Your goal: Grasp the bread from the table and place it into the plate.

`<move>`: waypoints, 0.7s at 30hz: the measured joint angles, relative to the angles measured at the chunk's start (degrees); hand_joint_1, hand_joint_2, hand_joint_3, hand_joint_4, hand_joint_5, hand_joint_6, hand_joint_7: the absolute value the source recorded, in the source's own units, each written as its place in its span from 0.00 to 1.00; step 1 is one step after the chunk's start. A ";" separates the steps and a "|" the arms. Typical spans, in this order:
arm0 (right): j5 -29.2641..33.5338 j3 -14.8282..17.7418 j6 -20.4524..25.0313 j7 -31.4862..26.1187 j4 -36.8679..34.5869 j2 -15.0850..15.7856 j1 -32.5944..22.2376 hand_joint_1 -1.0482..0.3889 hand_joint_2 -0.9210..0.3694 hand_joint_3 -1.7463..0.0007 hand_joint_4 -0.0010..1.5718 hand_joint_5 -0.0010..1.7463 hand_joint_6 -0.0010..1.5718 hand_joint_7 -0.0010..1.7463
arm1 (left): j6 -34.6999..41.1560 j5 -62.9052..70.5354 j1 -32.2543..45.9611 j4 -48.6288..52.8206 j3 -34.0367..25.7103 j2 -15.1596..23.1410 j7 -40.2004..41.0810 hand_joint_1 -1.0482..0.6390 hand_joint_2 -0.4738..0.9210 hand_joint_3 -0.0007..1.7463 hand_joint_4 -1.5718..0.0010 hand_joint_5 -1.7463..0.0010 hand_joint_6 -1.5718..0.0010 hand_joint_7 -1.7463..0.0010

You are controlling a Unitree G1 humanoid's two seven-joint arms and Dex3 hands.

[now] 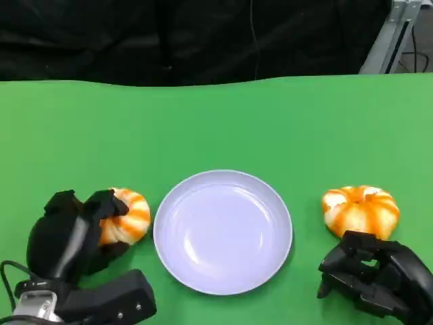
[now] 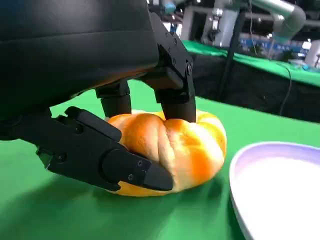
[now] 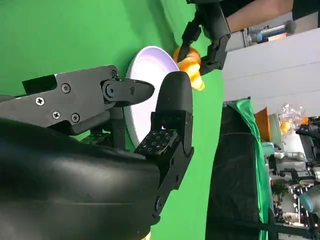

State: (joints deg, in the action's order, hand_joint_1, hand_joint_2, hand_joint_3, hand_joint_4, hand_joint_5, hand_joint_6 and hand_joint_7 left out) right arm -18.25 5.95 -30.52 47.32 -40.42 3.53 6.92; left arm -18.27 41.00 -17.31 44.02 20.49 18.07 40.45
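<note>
The table (image 1: 284, 122) wore a matt green cloth, smooth and unwrinkled. The plate (image 1: 223, 231) looked like smooth pale plastic with a soft sheen, while the bread (image 2: 175, 150) had a glossy, baked orange crust with paler streaks. The left hand (image 2: 115, 150) was matt black plastic with small metal screws.
</note>
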 measured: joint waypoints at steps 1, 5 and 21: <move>0.00 0.00 0.02 0.00 0.00 0.00 0.00 0.69 0.03 0.80 0.41 0.80 0.49 0.55 | 0.29 0.03 0.18 -0.66 -0.12 0.00 0.36 0.60 1.00 0.10 0.69 0.01 0.60 0.19; 0.14 0.00 0.06 -0.21 0.00 -0.06 0.03 0.69 0.03 0.80 0.41 0.80 0.49 0.55 | 1.32 0.06 1.09 -3.24 -0.66 0.12 0.82 0.60 1.00 0.09 0.69 0.01 0.59 0.21; 0.39 -0.14 0.28 -1.00 0.37 -0.10 0.06 0.71 0.03 0.78 0.40 0.82 0.48 0.56 | 3.46 1.58 7.40 -20.41 -3.92 1.98 0.62 0.60 1.00 0.12 0.62 0.10 0.51 0.32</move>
State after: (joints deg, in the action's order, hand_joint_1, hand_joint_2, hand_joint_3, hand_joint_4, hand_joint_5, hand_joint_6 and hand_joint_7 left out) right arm -17.86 5.81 -30.23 46.33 -40.05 3.43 6.99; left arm -14.81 42.58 -9.91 23.61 16.57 20.05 41.07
